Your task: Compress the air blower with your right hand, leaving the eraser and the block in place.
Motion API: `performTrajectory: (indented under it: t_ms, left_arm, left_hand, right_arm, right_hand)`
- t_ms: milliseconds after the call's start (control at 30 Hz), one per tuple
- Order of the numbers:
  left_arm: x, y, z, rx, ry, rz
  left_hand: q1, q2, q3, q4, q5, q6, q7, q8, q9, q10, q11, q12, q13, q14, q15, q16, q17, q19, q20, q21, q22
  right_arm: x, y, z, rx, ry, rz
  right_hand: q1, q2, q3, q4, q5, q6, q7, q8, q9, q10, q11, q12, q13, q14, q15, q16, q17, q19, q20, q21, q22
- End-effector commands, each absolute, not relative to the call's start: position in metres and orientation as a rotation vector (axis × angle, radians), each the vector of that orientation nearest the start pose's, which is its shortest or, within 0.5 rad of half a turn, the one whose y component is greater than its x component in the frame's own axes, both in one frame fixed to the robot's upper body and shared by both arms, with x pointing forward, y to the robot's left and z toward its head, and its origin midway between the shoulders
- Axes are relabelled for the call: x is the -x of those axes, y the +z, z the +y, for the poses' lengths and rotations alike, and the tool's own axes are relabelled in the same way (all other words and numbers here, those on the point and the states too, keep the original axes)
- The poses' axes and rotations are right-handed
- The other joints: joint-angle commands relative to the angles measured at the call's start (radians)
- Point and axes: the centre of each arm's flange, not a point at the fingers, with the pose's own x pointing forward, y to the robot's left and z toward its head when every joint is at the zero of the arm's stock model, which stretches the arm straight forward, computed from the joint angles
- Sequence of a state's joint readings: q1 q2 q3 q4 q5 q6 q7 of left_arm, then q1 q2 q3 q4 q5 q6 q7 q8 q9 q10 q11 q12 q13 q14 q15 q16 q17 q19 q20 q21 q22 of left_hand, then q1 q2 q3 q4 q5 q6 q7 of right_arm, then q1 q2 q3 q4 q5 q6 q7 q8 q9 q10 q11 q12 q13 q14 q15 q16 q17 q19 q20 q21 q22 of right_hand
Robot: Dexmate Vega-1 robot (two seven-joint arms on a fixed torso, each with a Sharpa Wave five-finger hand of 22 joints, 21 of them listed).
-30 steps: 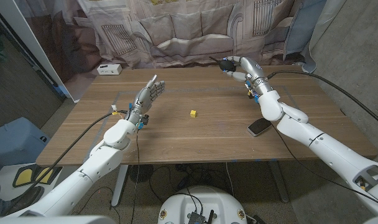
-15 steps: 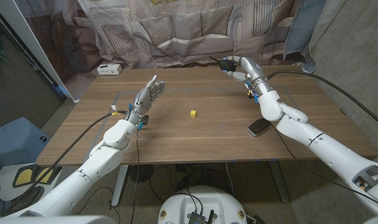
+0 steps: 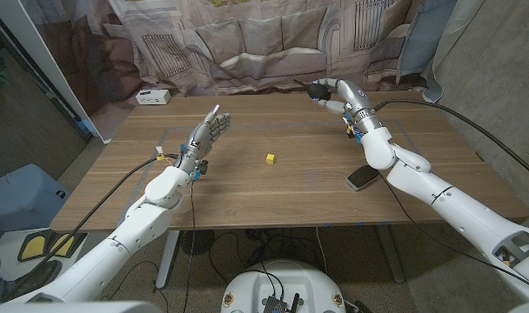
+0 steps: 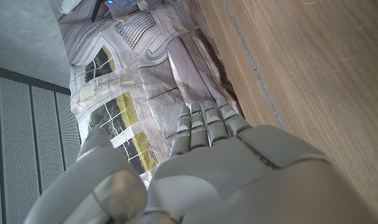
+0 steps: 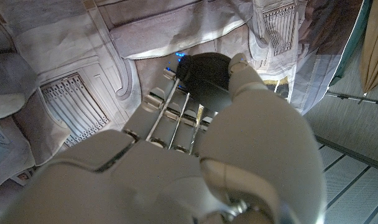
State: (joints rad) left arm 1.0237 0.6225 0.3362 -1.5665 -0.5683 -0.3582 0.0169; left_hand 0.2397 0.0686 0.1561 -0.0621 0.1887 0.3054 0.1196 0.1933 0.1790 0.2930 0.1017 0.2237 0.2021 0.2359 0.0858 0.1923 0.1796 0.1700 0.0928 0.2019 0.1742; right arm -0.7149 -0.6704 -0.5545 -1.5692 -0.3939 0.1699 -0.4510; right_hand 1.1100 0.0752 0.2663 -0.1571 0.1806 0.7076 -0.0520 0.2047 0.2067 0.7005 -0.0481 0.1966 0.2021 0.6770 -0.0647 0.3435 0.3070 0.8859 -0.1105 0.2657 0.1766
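My right hand (image 3: pixel 337 93) is raised over the far right part of the table, gripping the black air blower (image 3: pixel 317 89), whose thin nozzle points left. In the right wrist view the blower's black bulb (image 5: pixel 206 78) sits between my fingers (image 5: pixel 170 109) and thumb (image 5: pixel 242 68). The small yellow block (image 3: pixel 270 158) lies near the table's middle. A dark flat eraser (image 3: pixel 362 178) lies on the table under my right forearm. My left hand (image 3: pixel 209 130) is held open above the left side of the table, fingers straight and empty; the left wrist view shows those fingers (image 4: pixel 204 124) extended.
A white box (image 3: pixel 153 96) stands at the far left corner of the wooden table (image 3: pixel 273 196). A printed curtain (image 3: pixel 264 39) hangs behind the table. Black cables run along both arms.
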Motion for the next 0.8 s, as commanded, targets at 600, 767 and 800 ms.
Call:
performTrajectory:
  t_ms: [600,767,800]
  left_arm:
    - [-0.5902,-0.0265,0.2714,-0.090,-0.280,-0.698]
    - [-0.5906,-0.0248,0.2706,-0.094,-0.280,-0.699]
    - [-0.5908,-0.0246,0.2705,-0.093,-0.279,-0.700]
  left_hand:
    - [0.003,0.006,0.004,-0.006,-0.001,0.007,0.002,-0.001,0.004,0.003,0.002,-0.005,0.003,0.005,0.002,-0.002,0.001,0.011,0.000,-0.003,0.005]
    - [0.003,0.006,0.004,-0.007,-0.001,0.007,0.002,-0.001,0.004,0.005,0.002,-0.004,0.003,0.005,0.003,-0.002,0.001,0.010,-0.001,-0.004,0.005]
    - [0.003,0.006,0.004,-0.007,-0.001,0.007,0.002,-0.001,0.004,0.005,0.000,-0.004,0.003,0.005,0.003,-0.002,0.001,0.010,-0.001,-0.004,0.005]
  right_arm:
    - [-0.5950,0.0748,-0.2196,0.970,-0.135,-1.053]
    - [-0.5957,0.0747,-0.2204,0.960,-0.137,-1.061]
    - [-0.5958,0.0747,-0.2208,0.960,-0.138,-1.062]
  right_hand:
    - [0.011,0.034,0.013,0.010,0.008,0.083,-0.020,0.031,0.001,0.061,-0.008,0.024,0.003,0.055,-0.095,0.012,-0.002,0.028,-0.008,0.002,0.005]
    - [0.003,0.046,0.016,0.017,0.008,0.114,-0.022,0.039,0.000,0.080,-0.004,0.028,0.002,0.077,-0.099,0.013,-0.007,0.040,-0.010,0.007,0.005]
    - [0.004,0.048,0.017,0.018,0.008,0.115,-0.022,0.039,-0.001,0.081,-0.005,0.028,0.002,0.078,-0.097,0.012,-0.008,0.040,-0.011,0.007,0.005]
